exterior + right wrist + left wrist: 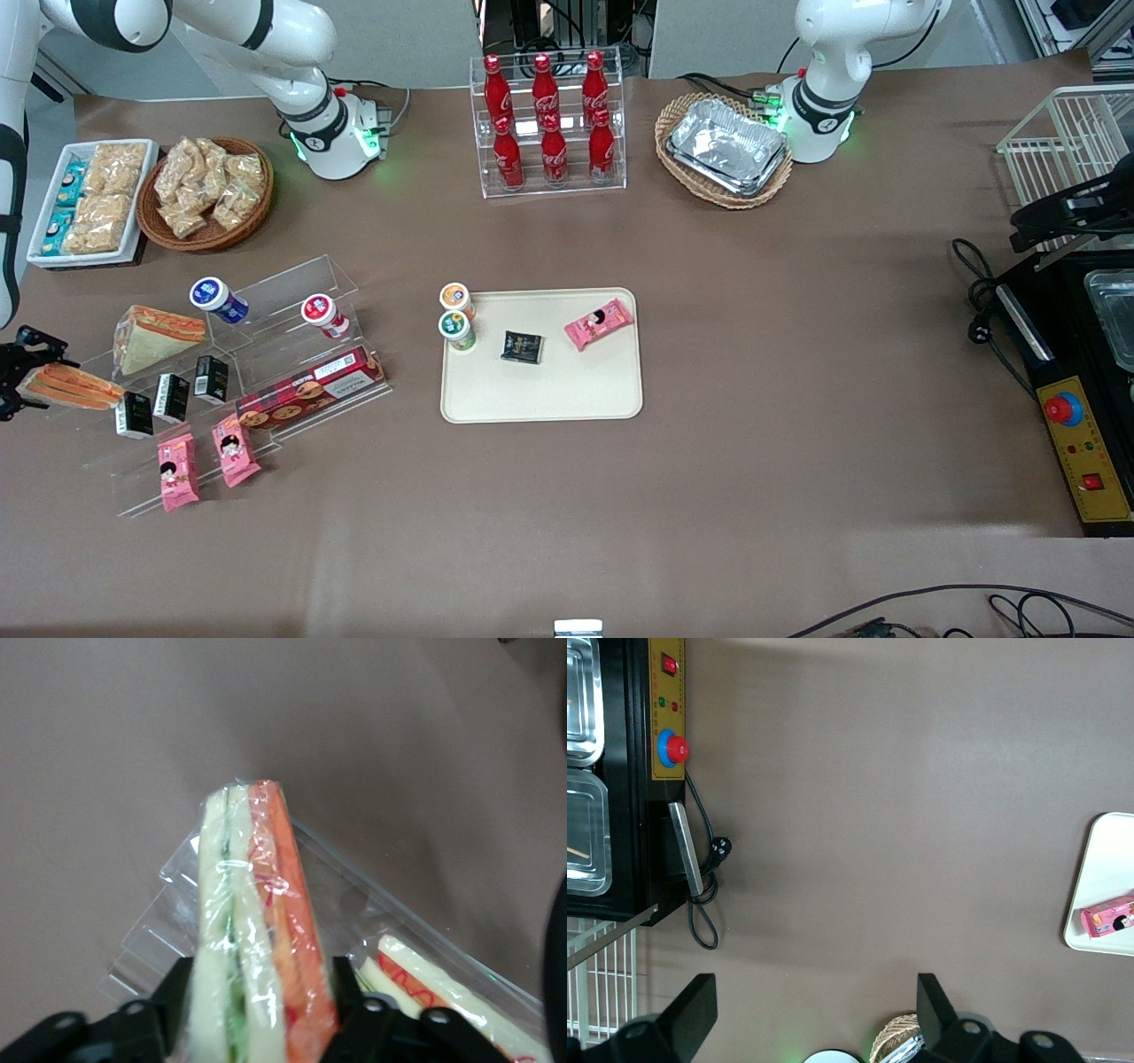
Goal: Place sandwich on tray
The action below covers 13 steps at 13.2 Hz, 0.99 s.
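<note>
About to grip the sandwich (257,939) by its broad faces, the gripper (19,372) sits at the working arm's end of the desk (797,354), at about nine o'clock from the tray (540,399) and well apart from it. The wrist view shows one of the fingers (164,1005) beside the white bread side and its partner beside the orange side, so they are still closing on the wedge, which stands edge-on over the clear display step (151,939). Whether it has left that step or rests on it is hard to tell. A second sandwich (158,335) lies just beside, nearer the tray. The tray carries two cups (455,317), a dark packet (522,346) and a pink packet (599,323), all toward its twelve o'clock edge, leaving the six o'clock half bare. To do this well, I would lift straight up to free the acrylic, carry level toward three o'clock, and lower onto that bare half, keeping the squeeze light since the soft bread would likely crush or slip in its slick wrap.
</note>
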Available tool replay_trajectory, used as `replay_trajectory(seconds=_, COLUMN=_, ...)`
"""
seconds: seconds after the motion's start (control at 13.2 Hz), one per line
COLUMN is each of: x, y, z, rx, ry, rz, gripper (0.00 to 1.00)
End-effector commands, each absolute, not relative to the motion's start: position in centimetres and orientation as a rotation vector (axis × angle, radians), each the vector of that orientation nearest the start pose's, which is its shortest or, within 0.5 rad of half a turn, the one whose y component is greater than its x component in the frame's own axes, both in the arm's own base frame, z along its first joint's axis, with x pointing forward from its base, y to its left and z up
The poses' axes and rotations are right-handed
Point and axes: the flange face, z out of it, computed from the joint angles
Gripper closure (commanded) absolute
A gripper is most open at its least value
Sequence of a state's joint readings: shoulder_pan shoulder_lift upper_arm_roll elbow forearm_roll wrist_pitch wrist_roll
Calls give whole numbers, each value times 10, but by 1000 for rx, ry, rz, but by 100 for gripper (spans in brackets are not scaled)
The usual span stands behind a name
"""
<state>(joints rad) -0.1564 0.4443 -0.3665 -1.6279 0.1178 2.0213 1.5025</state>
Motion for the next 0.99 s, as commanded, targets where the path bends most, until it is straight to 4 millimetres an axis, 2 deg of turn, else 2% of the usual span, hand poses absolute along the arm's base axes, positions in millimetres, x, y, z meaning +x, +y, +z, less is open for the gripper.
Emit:
replay_trajectory(seconds=0.0, x=602, y=-304, z=373, rx=-1657, ry=2702, rz=-20, gripper=43)
replay_trajectory(seconds=0.15, x=606, y=-296, z=373, rx=-1677, ry=2693, rz=-22, gripper=87)
replay_trajectory(seconds=0.23, x=605, y=-297, z=374, rx=-1679, ry=2692, rz=-25, gripper=94)
replay_trajectory(seconds=0.38, x=604, y=-299, z=384, rx=-1707, ry=2668, rz=-35, gripper=100)
replay_trajectory(seconds=0.46, x=603, y=-299, z=396, rx=-1715, ry=2648, rz=-49, gripper=100)
replay_trajectory(seconds=0.91, x=577, y=-289, z=485, rx=-1798, ry=2520, rz=-35, gripper=100)
